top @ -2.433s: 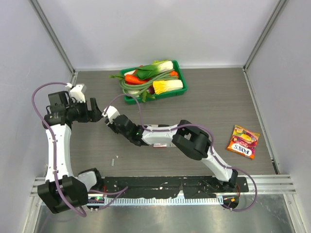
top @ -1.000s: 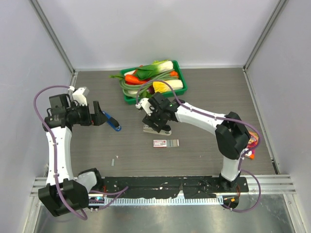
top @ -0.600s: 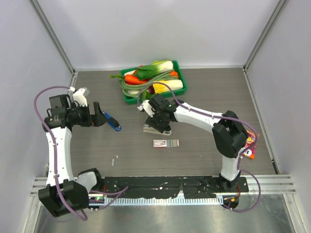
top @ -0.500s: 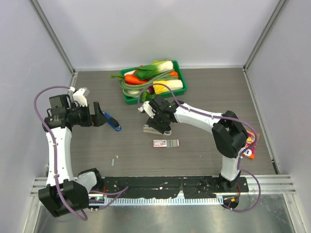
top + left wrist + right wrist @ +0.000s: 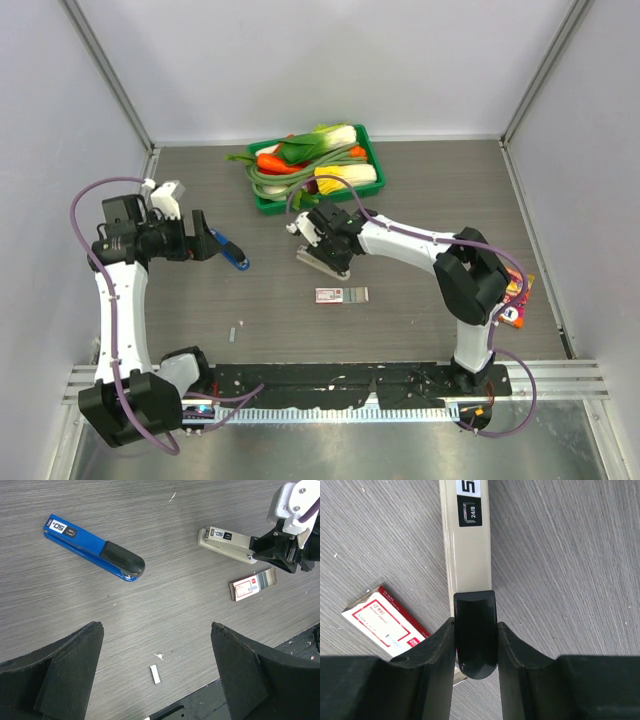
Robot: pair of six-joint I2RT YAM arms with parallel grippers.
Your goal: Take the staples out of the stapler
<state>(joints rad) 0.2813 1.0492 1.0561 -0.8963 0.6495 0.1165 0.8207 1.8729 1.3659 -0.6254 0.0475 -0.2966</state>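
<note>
Right gripper (image 5: 475,630) pinching stapler (image 5: 467,555) tail, swinging it slightly since moment ago — grip looking set, unloading not starting yet; left gripper (image 5: 155,645) spread, hovering.

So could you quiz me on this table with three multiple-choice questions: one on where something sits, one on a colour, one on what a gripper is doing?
1. Where is the green tray of vegetables?
A) beside the arm bases
B) at the near right corner
C) at the far edge of the table, about the middle

2. What colour is the loose stapler near the left gripper?
A) red
B) blue
C) yellow

3. What is the right gripper doing?
A) it is shut on the beige-and-black stapler
B) it is open above the table
C) it is shut on the tray

Answers:
1 C: the top view shows the tray against the far edge.
2 B: its body is blue with a black end.
3 A: the fingers clamp the stapler's black rear end.
</note>
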